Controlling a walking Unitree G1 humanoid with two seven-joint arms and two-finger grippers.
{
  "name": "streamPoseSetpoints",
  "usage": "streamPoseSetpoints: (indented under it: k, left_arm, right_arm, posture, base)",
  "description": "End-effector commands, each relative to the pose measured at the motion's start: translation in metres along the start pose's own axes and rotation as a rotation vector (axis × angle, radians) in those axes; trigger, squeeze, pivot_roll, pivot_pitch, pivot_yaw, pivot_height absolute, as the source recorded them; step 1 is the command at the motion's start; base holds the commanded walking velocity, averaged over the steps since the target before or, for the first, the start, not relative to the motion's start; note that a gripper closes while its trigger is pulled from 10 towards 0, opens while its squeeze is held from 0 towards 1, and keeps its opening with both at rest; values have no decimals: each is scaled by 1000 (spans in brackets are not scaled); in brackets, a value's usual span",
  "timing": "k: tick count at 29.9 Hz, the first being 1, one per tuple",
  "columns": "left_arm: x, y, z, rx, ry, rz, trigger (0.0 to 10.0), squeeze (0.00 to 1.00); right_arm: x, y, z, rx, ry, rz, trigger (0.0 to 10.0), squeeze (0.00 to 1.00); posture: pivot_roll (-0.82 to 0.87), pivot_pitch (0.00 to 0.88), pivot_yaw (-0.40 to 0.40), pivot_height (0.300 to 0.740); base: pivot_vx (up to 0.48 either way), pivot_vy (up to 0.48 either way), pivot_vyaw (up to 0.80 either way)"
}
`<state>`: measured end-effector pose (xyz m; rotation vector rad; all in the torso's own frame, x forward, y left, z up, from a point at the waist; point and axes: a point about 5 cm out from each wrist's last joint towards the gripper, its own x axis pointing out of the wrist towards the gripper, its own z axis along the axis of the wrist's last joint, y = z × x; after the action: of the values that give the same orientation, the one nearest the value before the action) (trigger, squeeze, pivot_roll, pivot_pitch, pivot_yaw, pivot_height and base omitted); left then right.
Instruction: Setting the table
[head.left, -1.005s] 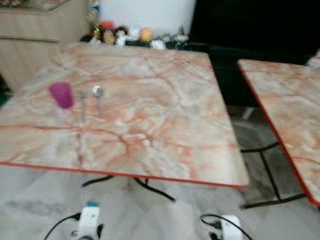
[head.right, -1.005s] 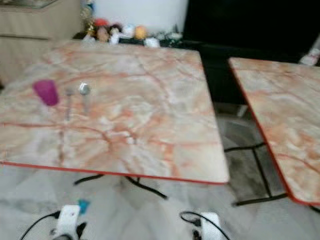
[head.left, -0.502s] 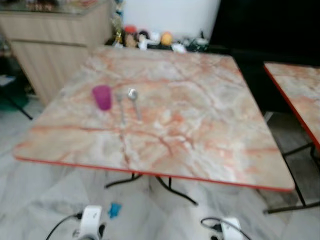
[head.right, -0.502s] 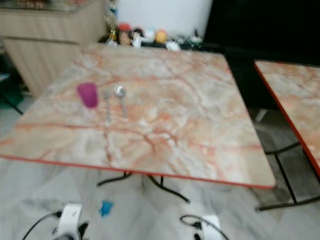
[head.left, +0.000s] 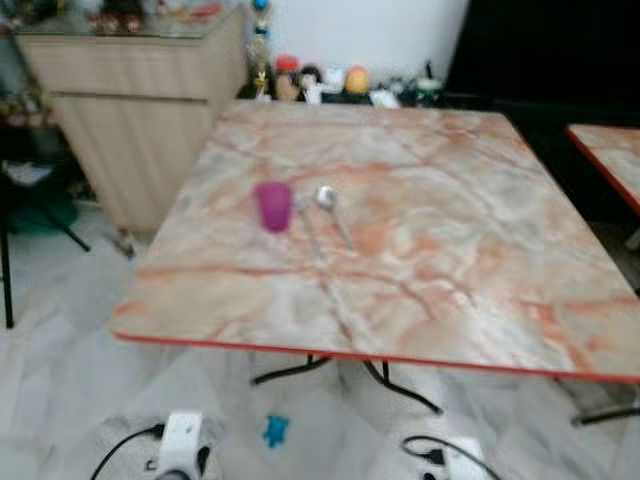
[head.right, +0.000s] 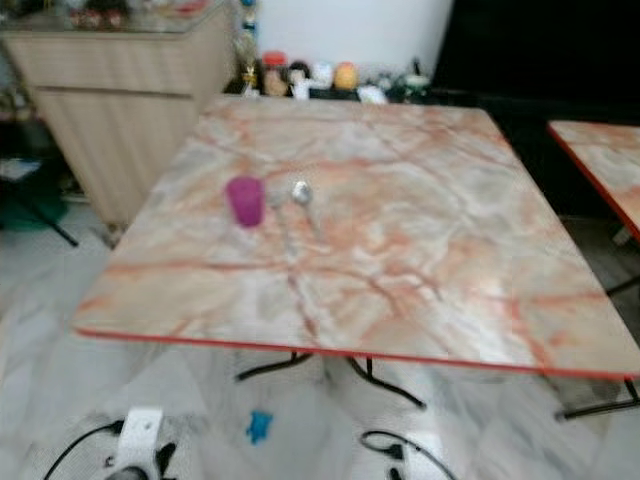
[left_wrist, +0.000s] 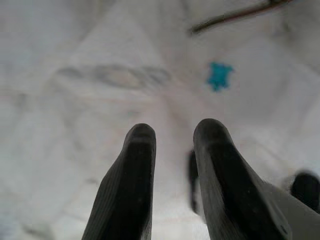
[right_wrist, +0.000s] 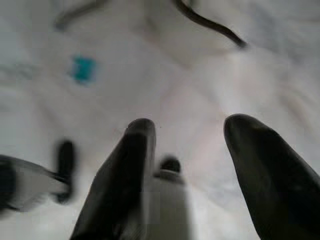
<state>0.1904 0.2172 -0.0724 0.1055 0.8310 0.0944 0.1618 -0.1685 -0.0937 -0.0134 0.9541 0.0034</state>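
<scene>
Marble table (head.left: 440, 260) with cup (head.left: 272, 206), spoon (head.left: 330, 205)

- A pale wooden cabinet (head.left: 150, 120) stands to my left, beside the table.
- Small figurines and toys (head.left: 320, 80) line a low shelf against the far wall.
- A small blue object (head.left: 275, 431) lies on the white marbled floor (head.left: 60, 390).

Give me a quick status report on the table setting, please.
Left gripper and right gripper open, empty, hanging over the floor. Purple cup, fork and spoon on the marble table. Nothing blocking.
</scene>
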Motion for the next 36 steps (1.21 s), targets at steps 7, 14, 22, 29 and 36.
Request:
streamPoseSetpoints:
  k: [7,14,22,29,36]
  left_arm:
    - [2,-7,10,11,-42,-33,10000,0]
    - [4,-12,16,12,-64,-40,10000,0]
    - [3,-14,17,45,-82,-44,10000,0]
    - [3,-14,17,49,-88,-41,10000,0]
    - [3,-15,18,46,-93,-42,10000,0]
  right_arm:
    - [-2,-14,-3,5,4,-40,10000,0]
    - [-2,-13,-4,6,5,-39,10000,0]
    - [-2,-14,-5,3,7,-39,10000,0]
    - [-2,-14,-5,-1,8,-36,10000,0]
    - [-2,-14,-5,-3,10,-36,10000,0]
  posture:
    - [84,0,-35,740]
    - [82,0,-36,740]
    - [87,0,-39,740]
    - [88,0,-40,740]
    - [87,0,-41,740]
  base:
    - [0,0,0]
    - [0,0,0]
    - [0,-91,0]
    - [0,-369,0]
    - [0,-415,0]
